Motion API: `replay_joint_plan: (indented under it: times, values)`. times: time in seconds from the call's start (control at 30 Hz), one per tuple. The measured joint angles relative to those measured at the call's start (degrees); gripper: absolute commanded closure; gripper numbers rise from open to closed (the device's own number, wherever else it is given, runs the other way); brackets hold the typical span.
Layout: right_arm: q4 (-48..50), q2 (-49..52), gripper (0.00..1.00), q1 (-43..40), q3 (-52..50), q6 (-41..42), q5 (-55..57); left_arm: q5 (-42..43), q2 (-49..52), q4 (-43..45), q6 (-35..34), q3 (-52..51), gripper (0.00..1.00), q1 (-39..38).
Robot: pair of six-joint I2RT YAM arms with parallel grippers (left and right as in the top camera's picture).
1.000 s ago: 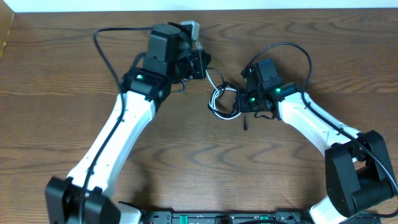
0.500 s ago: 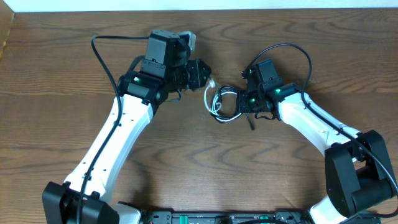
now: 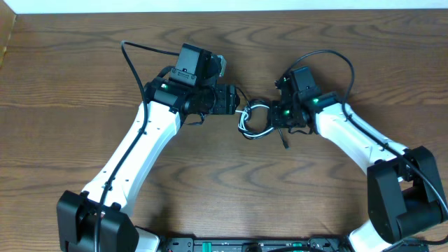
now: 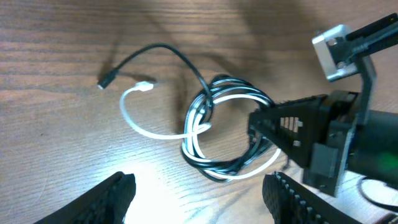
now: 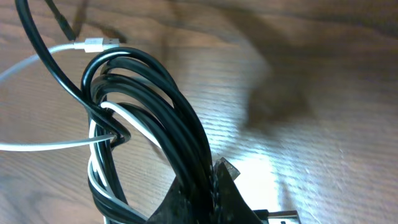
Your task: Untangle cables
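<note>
Wooden bench (image 3: 210, 189): coiled cables (image 4: 227, 127) are clenched on their right side by the right tool (image 4: 264, 127). The left tool (image 4: 198, 190) is held spread and empty, nearest the loose ends (image 4: 144, 86).

Looped cables (image 4: 219, 126) in right tool (image 4: 257, 133) grip

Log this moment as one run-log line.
left gripper: open, empty | right gripper: shut on coiled bundle of black and white cables | black plug end, white plug end: loose on wooden table
</note>
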Motion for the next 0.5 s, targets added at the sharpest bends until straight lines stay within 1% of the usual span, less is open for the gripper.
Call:
replay_joint_plan:
  times: [0.07,0.17,0.33,0.5]
  values:
    - [-3.65,0.04,0.99,-1.01,1.18,1.31,-0.76,0.44,0.04,-0.33,1.81,0.00,0.31,-0.28]
    - [-7.76,0.24,0.99,-3.28,4.31,2.64,-3.17,1.33,0.04,-1.14,6.43,0.00,0.31,-1.97]
    - [-8.96,0.24,0.98,-7.06,7.45,3.04,-10.16,0.79,0.04,-1.18,13.16,0.00,0.30,-6.80]
    - [-11.23,0.33,0.97,-10.73,7.69,2.95,-18.47,-1.77,0.04,-0.13,15.61,0.00,0.30,-8.46]
